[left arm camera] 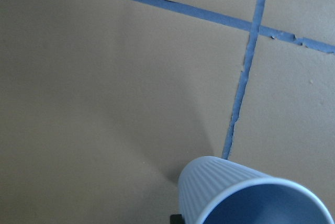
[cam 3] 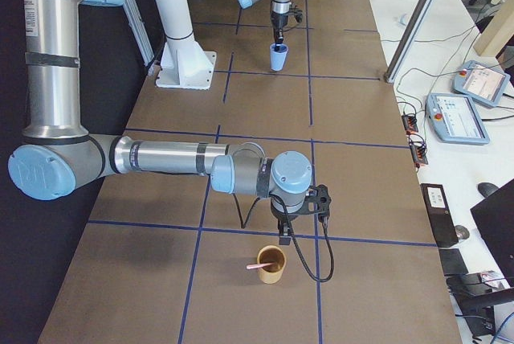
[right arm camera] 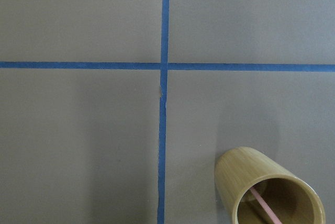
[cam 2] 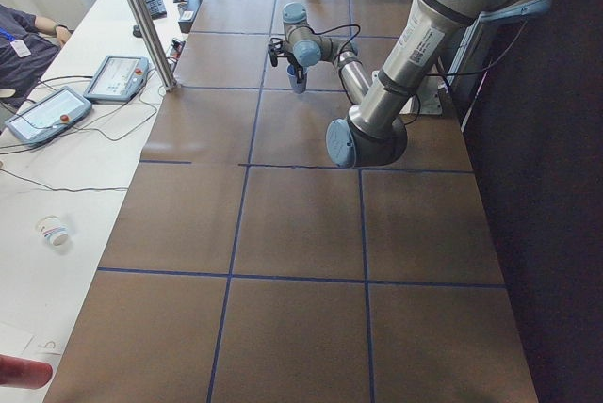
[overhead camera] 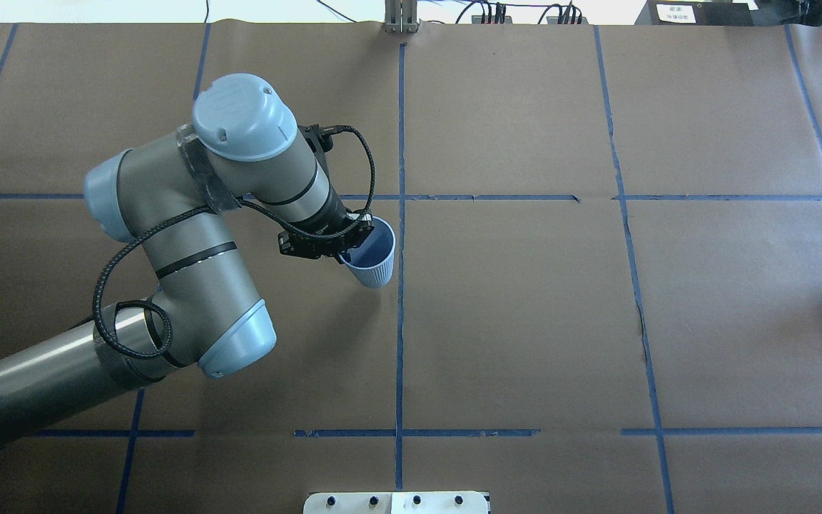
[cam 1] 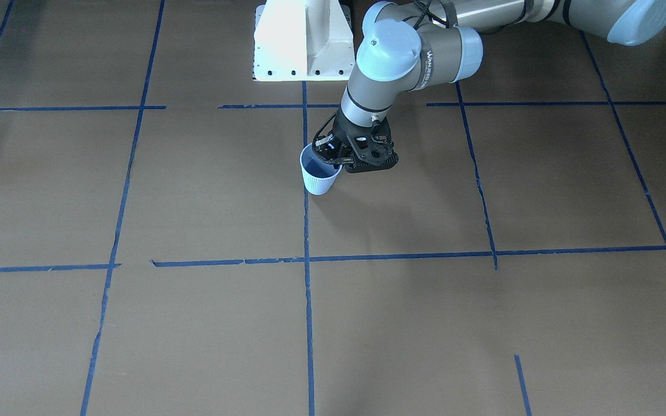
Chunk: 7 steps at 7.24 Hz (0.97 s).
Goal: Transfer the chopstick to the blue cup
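The blue cup (cam 1: 318, 176) is pale blue and ribbed, near the table's middle tape line, and looks tilted in the overhead view (overhead camera: 372, 258). My left gripper (cam 1: 328, 155) is shut on its rim on the robot's side. The left wrist view shows the cup (left arm camera: 246, 195) at the bottom right; nothing shows inside it. The pink chopstick (cam 3: 259, 266) leans in a tan bamboo cup (cam 3: 271, 264) at the table's right end, and also shows in the right wrist view (right arm camera: 264, 208). My right gripper (cam 3: 286, 233) hangs just above and behind that cup; I cannot tell if it is open or shut.
The white robot pedestal (cam 1: 304, 40) stands at the table's robot side. Blue tape lines cross the brown table (overhead camera: 525, 321). Beyond the far edge, a side bench holds teach pendants (cam 3: 470, 87), cables and a metal post (cam 2: 141, 17).
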Motion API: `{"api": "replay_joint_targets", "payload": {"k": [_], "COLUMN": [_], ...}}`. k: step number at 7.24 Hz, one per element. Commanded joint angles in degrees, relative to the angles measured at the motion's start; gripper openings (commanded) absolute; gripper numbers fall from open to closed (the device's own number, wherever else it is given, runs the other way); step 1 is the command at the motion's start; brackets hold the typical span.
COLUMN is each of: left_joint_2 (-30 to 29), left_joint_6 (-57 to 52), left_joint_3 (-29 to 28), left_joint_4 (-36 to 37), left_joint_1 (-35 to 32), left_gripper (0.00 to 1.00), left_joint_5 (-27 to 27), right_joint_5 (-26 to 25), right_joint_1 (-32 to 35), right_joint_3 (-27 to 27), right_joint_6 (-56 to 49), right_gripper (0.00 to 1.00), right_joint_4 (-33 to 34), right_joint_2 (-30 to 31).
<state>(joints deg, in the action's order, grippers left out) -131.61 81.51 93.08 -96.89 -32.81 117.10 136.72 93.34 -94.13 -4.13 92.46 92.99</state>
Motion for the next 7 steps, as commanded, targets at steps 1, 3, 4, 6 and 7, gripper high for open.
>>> {"api": "replay_joint_targets", "payload": {"k": [1,3,4,6,7], "left_joint_2": [-1.6,-1.5,-1.5,-1.4,-1.4], "left_joint_6": [0.1,-0.1,-0.1,-0.1,0.0], "left_joint_3": [-2.1,-2.1,-1.8,-0.7,1.6], "left_joint_4": [-0.7,-0.8,-0.7,-0.4,0.3], "left_joint_1": [1.1,1.2,1.1,0.6,-1.9], "left_gripper": [0.06,0.76,1.00,1.00,1.00], "left_joint_5": [-0.4,-0.3,-0.4,-0.4,0.3], "right_joint_5": [0.0,0.0,0.0,0.0,0.0], "right_joint_1": [0.0,0.1,0.0,0.1,0.0], "right_joint_3": [0.0,0.0,0.0,0.1,0.3], "right_joint_6": [0.0,0.0,0.0,0.0,0.0], "right_gripper": [1.00,1.00,1.00,1.00,1.00], "right_joint_4": [0.0,0.0,0.0,0.0,0.1], "right_joint_2": [0.0,0.0,0.0,0.0,0.0]}}
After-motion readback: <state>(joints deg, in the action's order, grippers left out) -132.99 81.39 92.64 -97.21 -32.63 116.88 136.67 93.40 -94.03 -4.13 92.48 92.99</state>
